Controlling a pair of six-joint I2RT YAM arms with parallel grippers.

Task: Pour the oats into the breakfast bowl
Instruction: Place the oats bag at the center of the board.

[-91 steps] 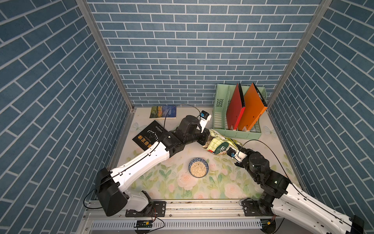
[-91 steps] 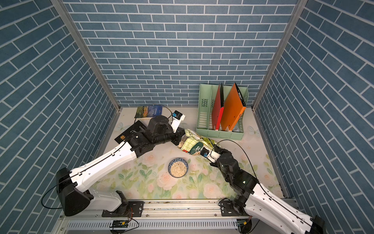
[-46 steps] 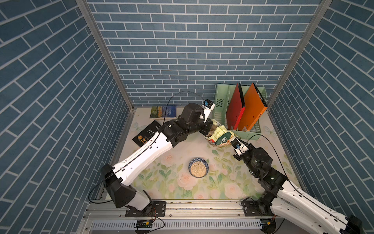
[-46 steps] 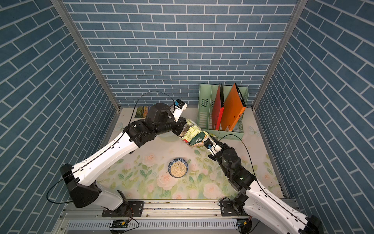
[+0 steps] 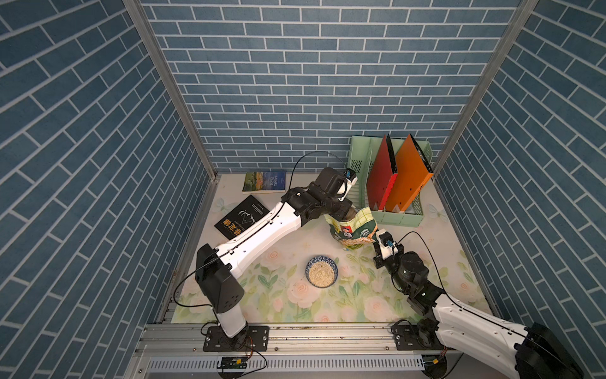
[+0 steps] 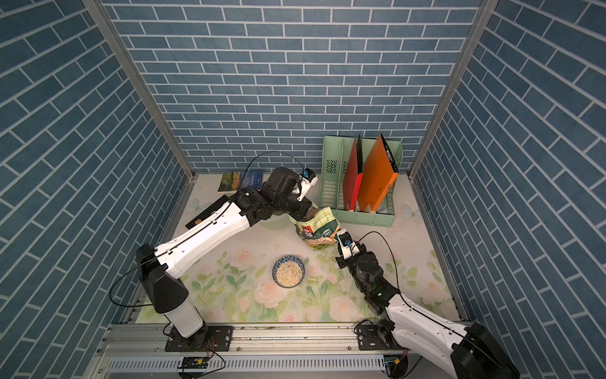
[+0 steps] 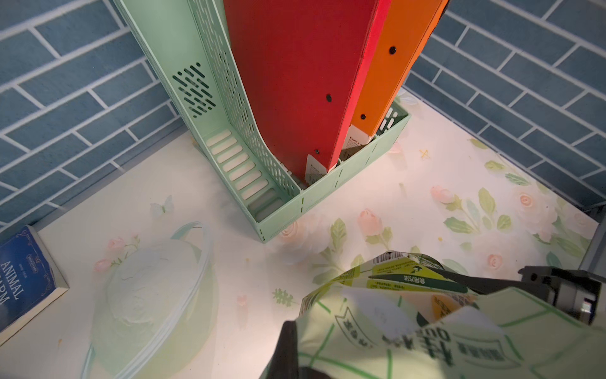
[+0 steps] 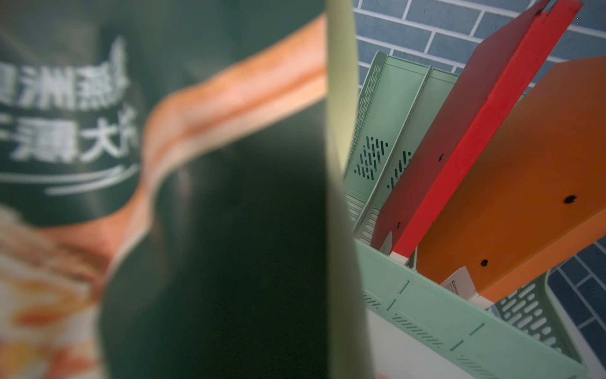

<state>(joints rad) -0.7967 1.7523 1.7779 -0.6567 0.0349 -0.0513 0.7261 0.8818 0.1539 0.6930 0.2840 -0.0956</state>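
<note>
While both arms grip it beside the file rack (image 5: 402, 219), the oat bag (image 5: 352, 229) (crinkly film, pale and dark green) stands near upright, mouth uppermost.
Left end effector (image 5: 344, 215): clamped on its top edge.
Right end effector (image 5: 373, 234): clamped on its lower side.
Breakfast bowl (image 5: 308, 271), glazed ceramic: frontward of the bag, apart, holding flaky oats (image 5: 321, 274).

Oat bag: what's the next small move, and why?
Probably lower the oat bag until it stands on the table, then let go. The breakfast bowl already holds oats. The bag is upright beside the file rack, pinched by the left gripper at its top and the right gripper at its side.
</note>
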